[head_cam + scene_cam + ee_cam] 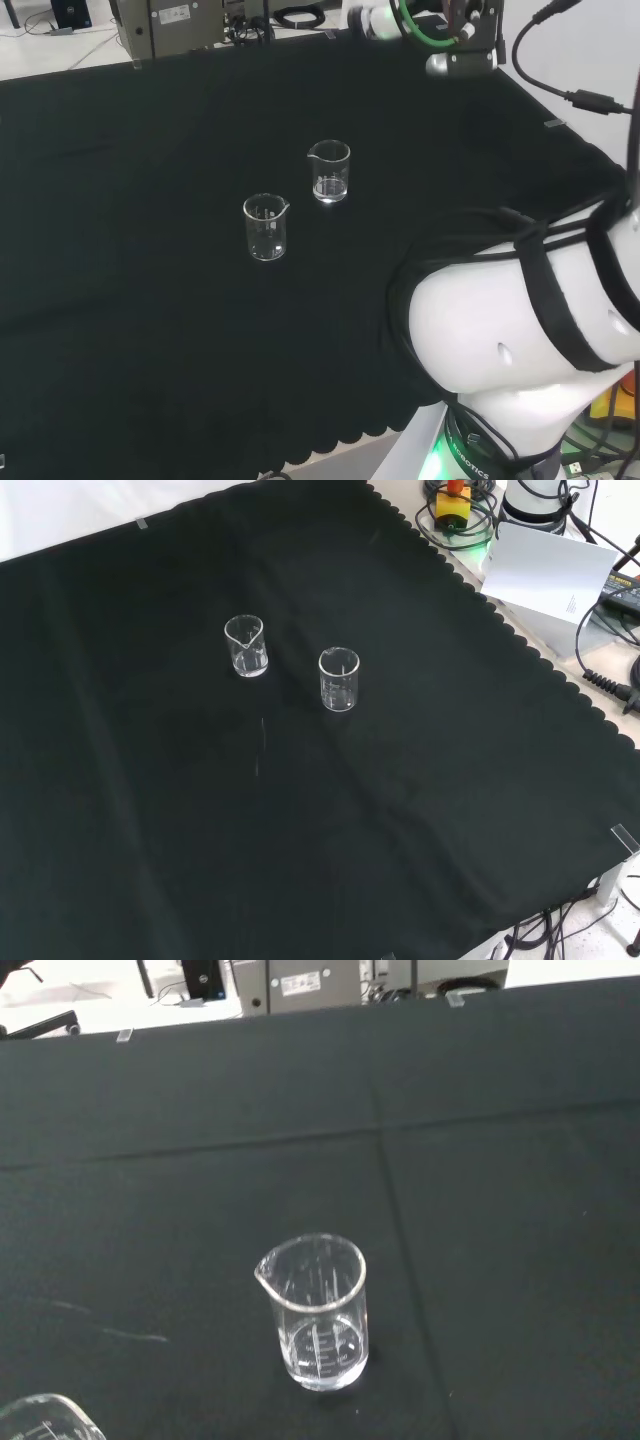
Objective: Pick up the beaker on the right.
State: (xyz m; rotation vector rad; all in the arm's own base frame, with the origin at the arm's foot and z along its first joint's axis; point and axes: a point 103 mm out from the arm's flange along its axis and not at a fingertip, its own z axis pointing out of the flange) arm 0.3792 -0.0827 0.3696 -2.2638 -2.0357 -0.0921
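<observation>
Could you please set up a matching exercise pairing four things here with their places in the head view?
Things:
1. right beaker
2. left beaker
3. black cloth
4. white arm link

Places:
a. covers the bench
b. farther from the camera, upright
c. lower right corner
d. nearer the camera, upright

Pairs: 1-b, 2-d, 3-a, 4-c
</observation>
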